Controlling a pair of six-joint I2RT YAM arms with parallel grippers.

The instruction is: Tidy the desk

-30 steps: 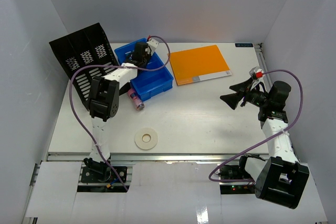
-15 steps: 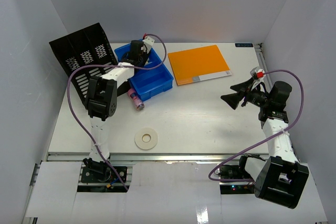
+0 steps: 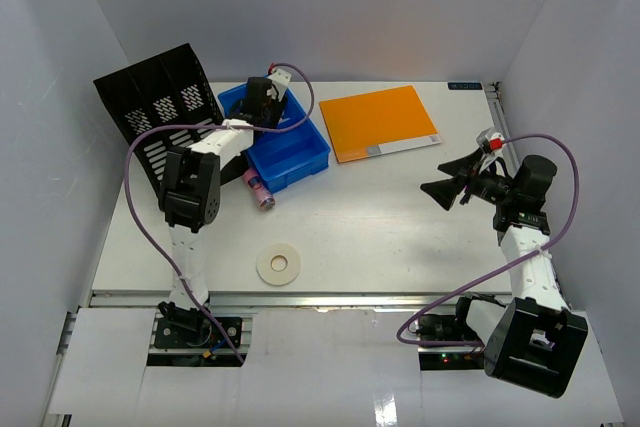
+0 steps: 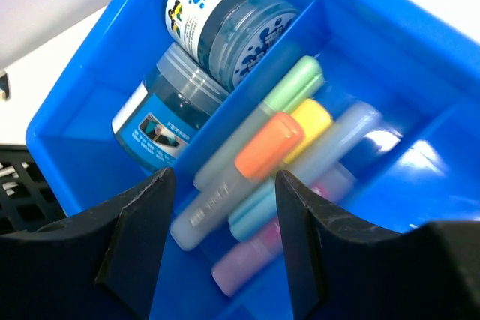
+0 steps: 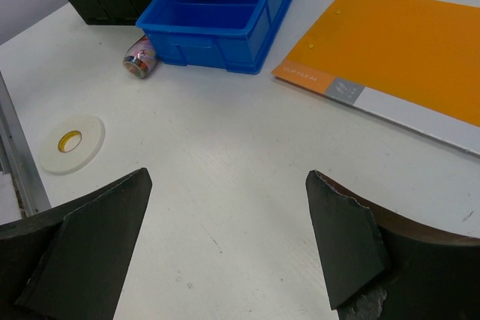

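left pincer [image 4: 223, 185] hangs spread and empty over the blue tray [image 4: 82, 95] near the far-left corner of the surface [image 3: 380, 217]. below it the markers [image 4: 270, 144] lie side by side to fit one narrow compartment. right pincer [image 5: 225, 185], spread and empty, waits near the right edge. the tape roll [image 3: 279, 266] lies unsorted by the front edge.

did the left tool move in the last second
Yes, slightly: the left tool shifted left and back over the blue tray, toward the black file rack.
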